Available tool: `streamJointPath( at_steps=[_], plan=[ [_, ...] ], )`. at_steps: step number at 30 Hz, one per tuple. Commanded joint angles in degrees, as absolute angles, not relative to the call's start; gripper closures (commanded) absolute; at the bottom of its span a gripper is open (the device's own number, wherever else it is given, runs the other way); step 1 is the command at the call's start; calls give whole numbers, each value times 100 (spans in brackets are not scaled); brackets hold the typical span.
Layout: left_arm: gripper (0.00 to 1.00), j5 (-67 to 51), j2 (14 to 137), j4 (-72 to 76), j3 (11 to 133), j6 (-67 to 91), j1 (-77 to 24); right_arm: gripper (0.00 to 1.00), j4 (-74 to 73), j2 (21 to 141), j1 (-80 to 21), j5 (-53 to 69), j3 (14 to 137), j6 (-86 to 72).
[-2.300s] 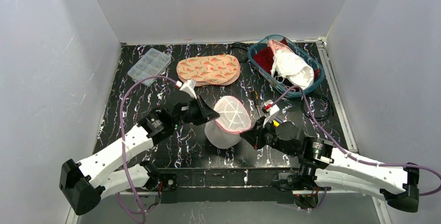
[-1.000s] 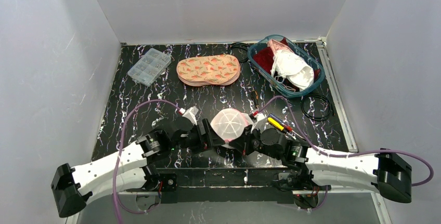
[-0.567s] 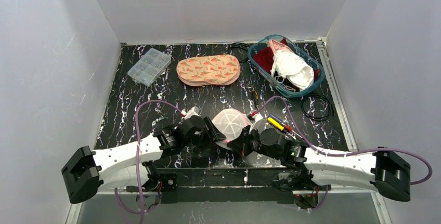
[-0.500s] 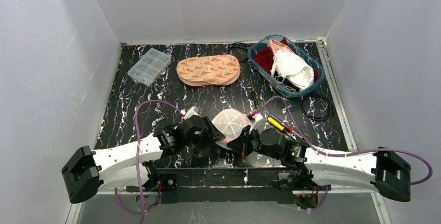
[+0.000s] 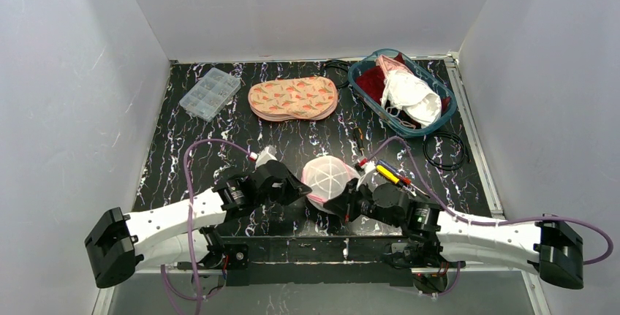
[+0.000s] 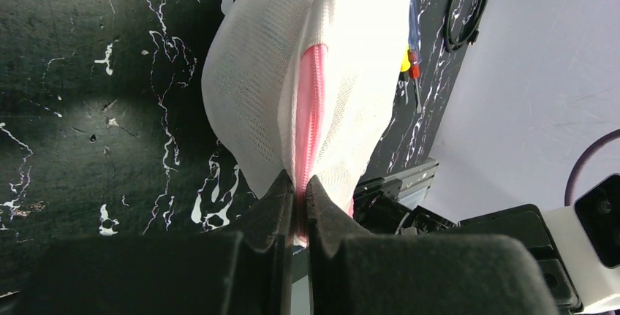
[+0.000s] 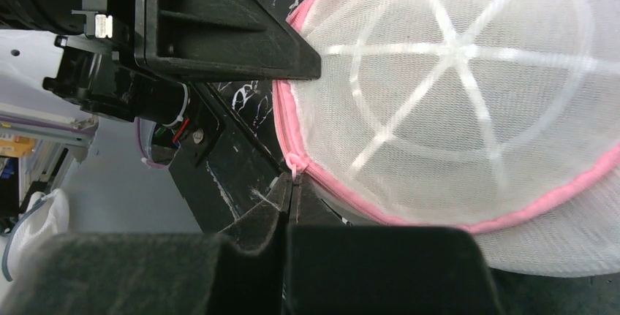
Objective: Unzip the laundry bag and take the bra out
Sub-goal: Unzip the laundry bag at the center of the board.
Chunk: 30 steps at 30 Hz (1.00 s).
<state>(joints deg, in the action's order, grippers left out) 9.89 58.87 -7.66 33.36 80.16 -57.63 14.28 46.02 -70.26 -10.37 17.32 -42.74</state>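
The laundry bag [image 5: 327,180] is a round white mesh pod with a pink zipper band, held near the table's front edge between both arms. My left gripper [image 6: 298,187] is shut on the pink zipper seam [image 6: 313,110] at the bag's left side. My right gripper [image 7: 292,183] is shut on the small pink zipper pull [image 7: 295,163] at the bag's rim. The bag's ribbed top [image 7: 446,66] fills the right wrist view. The zipper looks closed. The bra inside is hidden by the mesh.
A teal basket [image 5: 365,88] of clothes stands at the back right. A patterned peach pouch [image 5: 292,98] and a clear parts box [image 5: 209,93] lie at the back. Screwdrivers [image 5: 391,175] and a black cable loop [image 5: 446,150] lie right of the bag.
Both arms lowered the bag from mid-table toward the front edge. In the last half second the bag shifted slightly right and down, with both grippers still clamped on it.
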Motion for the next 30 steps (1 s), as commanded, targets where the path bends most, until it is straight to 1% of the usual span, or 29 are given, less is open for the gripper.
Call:
streamJointPath(
  at_steps=[1,7,13,15,20,24,25,26,27,28,30],
  plan=[
    [100,1461,5671,-1273,3399,7919,-5663,99,1063,4174,-7065,-1290,1749,-4149],
    [100,1391,5500,-1290,3388,7738,-5608,99,344,3562,-7064,-1735,1705,-4233],
    [100,999,5279,-1041,3441,7040,-5438,99,-333,3168,-7065,-2034,1980,-4111],
    [100,688,5242,-1073,3489,6673,-5191,99,-556,3121,-7062,-2124,2117,-4001],
    [100,-797,5437,-549,3366,6088,-4432,99,-811,3211,-7066,-2238,2224,-3746],
    [100,-1262,5750,-278,3294,5855,-4296,99,-549,3365,-7059,-2112,2007,-3788],
    [96,-1316,5807,-232,3261,5853,-4293,99,-421,3397,-7061,-2046,1939,-3830],
    [91,-1364,5839,-163,3208,5862,-4295,99,-284,3447,-7061,-1948,1859,-3866],
    [82,-1411,5859,-91,3151,5880,-4298,99,-159,3498,-7061,-1900,1790,-3915],
    [67,-1424,5831,-62,3099,5919,-4298,99,-63,3555,-7063,-1822,1724,-3946],
    [45,-1409,5750,-223,3064,5954,-4298,99,190,3672,-7066,-1721,1685,-4008]
  ],
)
